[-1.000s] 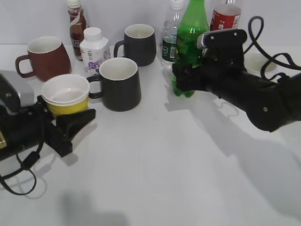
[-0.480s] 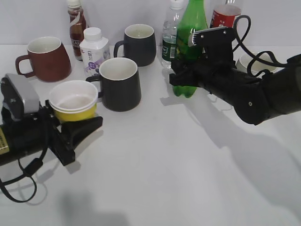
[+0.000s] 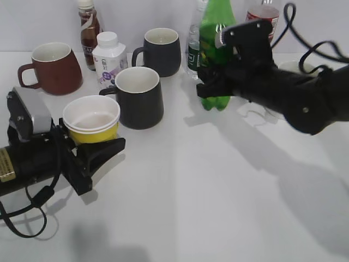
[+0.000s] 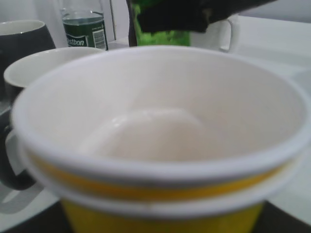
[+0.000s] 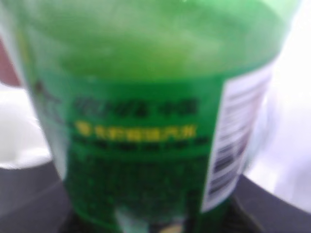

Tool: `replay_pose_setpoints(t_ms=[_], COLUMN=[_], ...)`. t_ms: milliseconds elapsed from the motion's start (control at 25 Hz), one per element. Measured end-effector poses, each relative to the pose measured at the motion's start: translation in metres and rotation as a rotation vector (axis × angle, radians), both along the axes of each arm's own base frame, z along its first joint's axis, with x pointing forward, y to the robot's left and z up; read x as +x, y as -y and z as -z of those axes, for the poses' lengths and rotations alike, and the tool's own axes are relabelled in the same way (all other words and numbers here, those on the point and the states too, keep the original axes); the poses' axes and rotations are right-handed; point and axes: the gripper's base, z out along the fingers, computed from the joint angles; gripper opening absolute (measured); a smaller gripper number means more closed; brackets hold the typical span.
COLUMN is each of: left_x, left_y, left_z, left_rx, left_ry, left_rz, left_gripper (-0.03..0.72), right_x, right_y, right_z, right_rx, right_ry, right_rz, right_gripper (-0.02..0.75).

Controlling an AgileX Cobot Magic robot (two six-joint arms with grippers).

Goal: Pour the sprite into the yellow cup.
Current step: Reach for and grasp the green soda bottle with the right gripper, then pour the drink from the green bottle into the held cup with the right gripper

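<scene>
The yellow cup (image 3: 94, 124) has a white rim and an empty white inside. My left gripper (image 3: 92, 146) is shut on it and holds it just above the table at the left. The cup fills the left wrist view (image 4: 160, 145). The sprite (image 3: 214, 33) is a tall green bottle at the back centre. My right gripper (image 3: 214, 82) is shut on its lower body and holds it upright, slightly tilted left. Its green label fills the right wrist view (image 5: 146, 121). Both sets of fingertips are hidden behind what they hold in the wrist views.
A dark mug (image 3: 139, 98) stands right behind the yellow cup. Another dark mug (image 3: 161, 52), a red-brown mug (image 3: 52, 68), a white bottle (image 3: 108, 57), a brown bottle (image 3: 87, 30), a clear water bottle (image 3: 195, 46) and a red-labelled bottle (image 3: 260, 16) stand at the back.
My left gripper has carried the yellow cup to the right and toward the front. My right gripper has shifted the sprite slightly left and up, tilting it a little.
</scene>
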Motion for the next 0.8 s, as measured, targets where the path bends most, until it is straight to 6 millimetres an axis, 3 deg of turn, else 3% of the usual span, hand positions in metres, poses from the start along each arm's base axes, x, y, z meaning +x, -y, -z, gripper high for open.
replay_pose_setpoints(t_ms=[400, 560, 800], left_x=[0.012, 0.014, 0.021], left_y=[0.008, 0.010, 0.018], left_z=[-0.010, -0.011, -0.020], left_rx=[-0.043, -0.045, -0.048], left_ry=[0.014, 0.019, 0.055], left_rz=[0.056, 0.073, 0.159], left_gripper=[0.392, 0.392, 0.391], right_x=[-0.022, -0.029, -0.035], right_y=[-0.009, -0.011, -0.014], right_z=[-0.057, -0.062, -0.056], right_rx=[-0.156, -0.287, -0.502], right_ry=[0.250, 0.337, 0.415], right_rz=[-0.257, -0.358, -0.492], right_gripper=[0.370, 0.368, 0.368])
